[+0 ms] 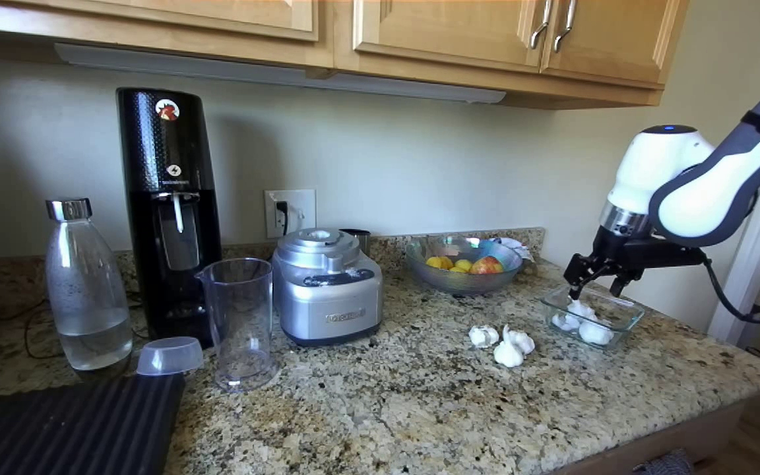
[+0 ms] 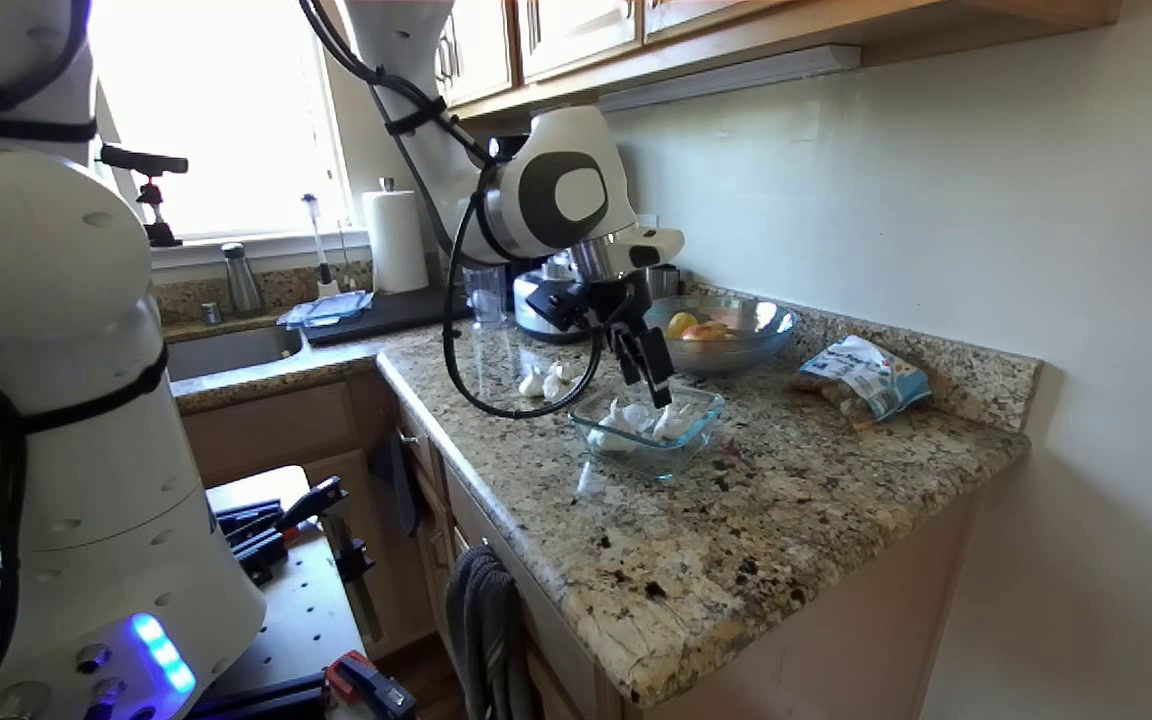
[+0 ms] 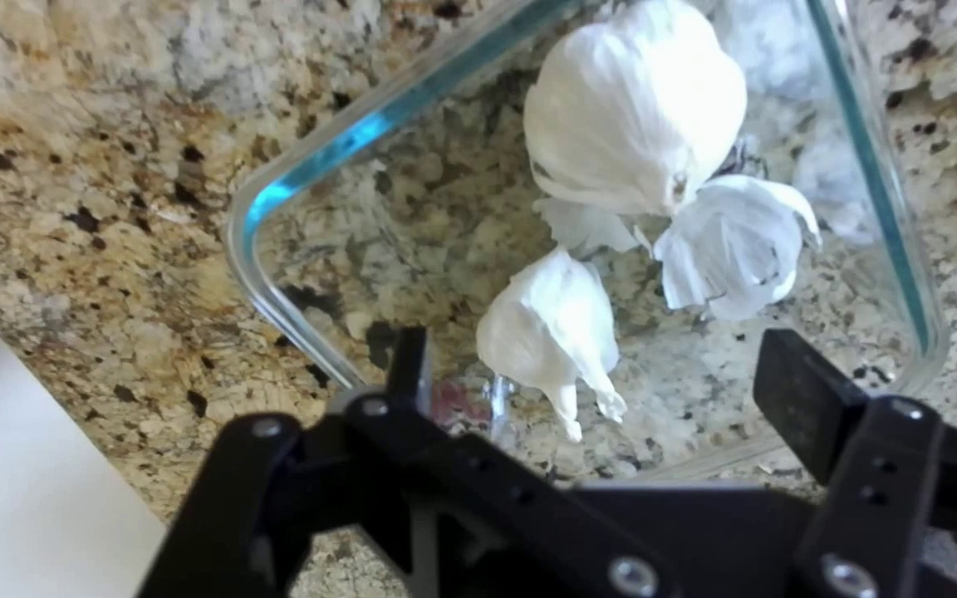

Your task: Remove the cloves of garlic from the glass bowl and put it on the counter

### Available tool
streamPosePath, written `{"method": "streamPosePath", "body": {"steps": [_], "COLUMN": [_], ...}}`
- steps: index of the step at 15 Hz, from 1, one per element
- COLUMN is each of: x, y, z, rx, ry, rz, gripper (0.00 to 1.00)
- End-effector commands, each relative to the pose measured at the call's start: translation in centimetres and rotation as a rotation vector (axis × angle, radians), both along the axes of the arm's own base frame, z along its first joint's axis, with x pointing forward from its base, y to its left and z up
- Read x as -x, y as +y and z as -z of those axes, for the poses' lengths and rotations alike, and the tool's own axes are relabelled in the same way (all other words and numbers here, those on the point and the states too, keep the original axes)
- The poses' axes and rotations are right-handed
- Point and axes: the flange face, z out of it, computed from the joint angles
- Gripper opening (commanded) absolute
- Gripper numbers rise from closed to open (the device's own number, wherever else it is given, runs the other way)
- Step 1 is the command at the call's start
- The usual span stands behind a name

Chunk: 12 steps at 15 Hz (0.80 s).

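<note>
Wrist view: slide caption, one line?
Open fingers over a glass bowl holding whitish garlic, set on the speckled counter.

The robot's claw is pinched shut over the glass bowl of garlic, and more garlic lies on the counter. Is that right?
Not quite: the claw is open, its two fingers apart, as the wrist view shows. It is over the glass bowl of garlic, and more garlic lies on the counter.

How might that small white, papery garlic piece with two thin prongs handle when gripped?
The small white garlic piece looks rounded, so may roll if nudged. Its papery skin could slip or tear. Its thin prongs might snap if pinched.
</note>
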Motion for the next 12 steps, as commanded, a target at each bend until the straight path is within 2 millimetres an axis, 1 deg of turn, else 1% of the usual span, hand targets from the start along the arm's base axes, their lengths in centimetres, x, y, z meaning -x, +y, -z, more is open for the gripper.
{"method": "streamPosePath", "body": {"steps": [1, 3, 5, 12], "x": [-0.9, -1.6, -2.5, -4.5], "y": [0.9, 1.4, 1.3, -0.5], "z": [1.6, 2.5, 3.2, 4.8], "rx": [-0.003, 0.000, 0.010, 0.051], "ry": [0.066, 0.078, 0.075, 0.071], "rz": [0.034, 0.036, 0.032, 0.045], "gripper": [1.00, 1.00, 1.00, 1.00]}}
